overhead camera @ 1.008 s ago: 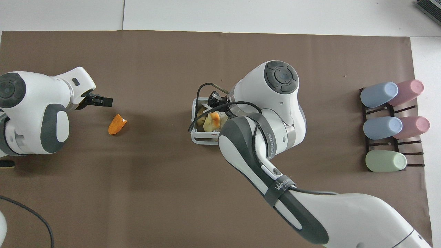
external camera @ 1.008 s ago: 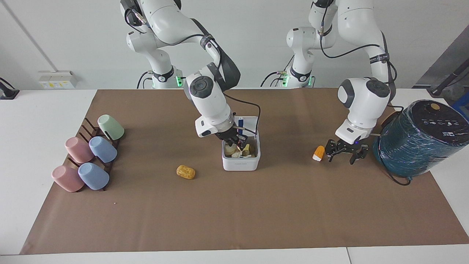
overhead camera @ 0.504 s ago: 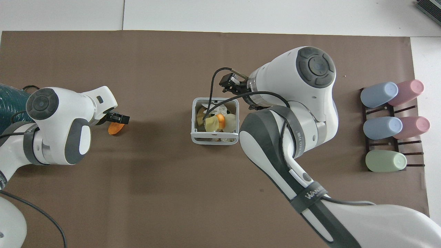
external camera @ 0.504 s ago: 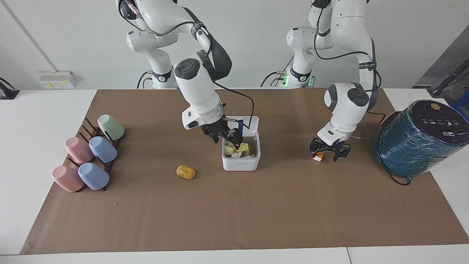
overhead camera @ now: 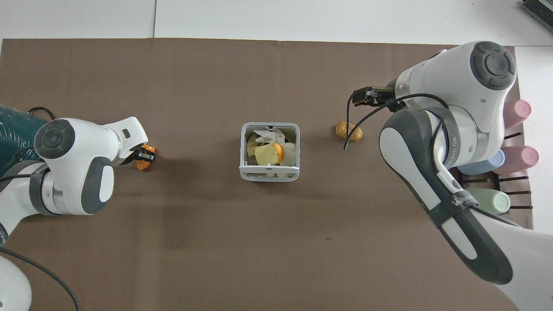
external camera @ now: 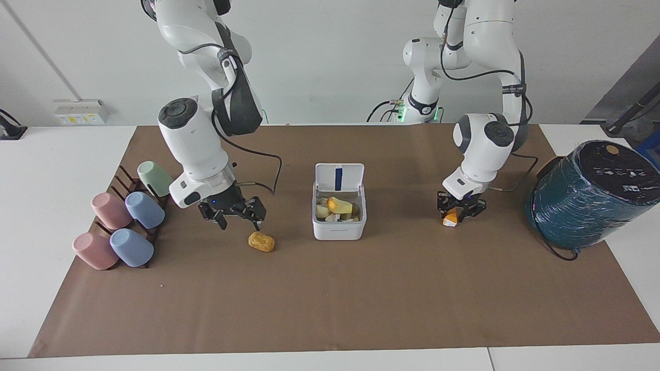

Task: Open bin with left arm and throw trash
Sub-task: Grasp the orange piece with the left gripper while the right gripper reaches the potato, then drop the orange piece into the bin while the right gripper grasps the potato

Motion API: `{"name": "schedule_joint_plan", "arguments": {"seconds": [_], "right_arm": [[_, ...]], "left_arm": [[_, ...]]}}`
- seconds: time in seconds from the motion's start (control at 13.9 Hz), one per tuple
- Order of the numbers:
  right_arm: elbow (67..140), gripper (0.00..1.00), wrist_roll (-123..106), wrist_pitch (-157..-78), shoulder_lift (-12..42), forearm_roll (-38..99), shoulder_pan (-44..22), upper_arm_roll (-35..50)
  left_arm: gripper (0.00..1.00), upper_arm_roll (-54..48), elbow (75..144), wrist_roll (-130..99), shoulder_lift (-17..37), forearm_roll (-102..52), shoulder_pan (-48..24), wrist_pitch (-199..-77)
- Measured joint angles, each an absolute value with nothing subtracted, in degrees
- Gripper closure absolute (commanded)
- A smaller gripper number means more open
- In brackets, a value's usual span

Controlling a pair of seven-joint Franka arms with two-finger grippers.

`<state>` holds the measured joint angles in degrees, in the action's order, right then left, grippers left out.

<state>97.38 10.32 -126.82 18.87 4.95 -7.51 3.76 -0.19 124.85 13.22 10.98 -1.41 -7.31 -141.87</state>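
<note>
Facing view: the small white square plastic bin (external camera: 339, 226) sits mid-mat with its hinged lid (external camera: 339, 178) raised, a blue strip on the lid's inner face. A pale yellow wedge (external camera: 340, 206) lies on top of the contents.

The left gripper (external camera: 456, 212), black and clawed, is down at the mat toward the left arm's end of the table, its fingers half open, closing around the orange-and-white chunk (external camera: 450, 218).

The right gripper (external camera: 236, 216) hangs with fingers spread wide at about 10 o'clock from the golden-brown lumpy nugget (external camera: 261, 241), holding nothing. The nugget lies at about 8 o'clock from the bin.

5 pastel cups (external camera: 128, 216) rest on a dark rack.
</note>
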Motion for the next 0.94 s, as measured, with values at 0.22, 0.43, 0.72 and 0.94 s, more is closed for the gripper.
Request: {"name": "schedule_joint_plan", "arguments": {"seconds": [0.22, 0.43, 0.72, 0.94], "right_arm": [[103.03, 0.00, -10.31, -132.84, 20.34, 4.65, -6.69, 3.79], [106.05, 0.00, -26.51, -134.11, 20.40, 4.65, -7.26, 4.25], [109.65, 0.00, -40.28, -141.50, 20.43, 4.62, -9.65, 4.58], [112.75, 0.00, -47.85, -148.28, 21.45, 4.62, -9.38, 4.41]], "left_arm": [[1.00, 0.07, 124.54, 13.28, 10.44, -1.41, -7.20, -141.88], [1.00, 0.12, 122.04, 13.28, 9.07, -1.41, -7.19, -139.08], [1.00, 0.11, 116.72, 13.28, 6.93, -1.42, -7.19, -131.48], [1.00, -0.80, 110.04, 13.00, 6.37, -1.49, -7.29, -124.33]]}}
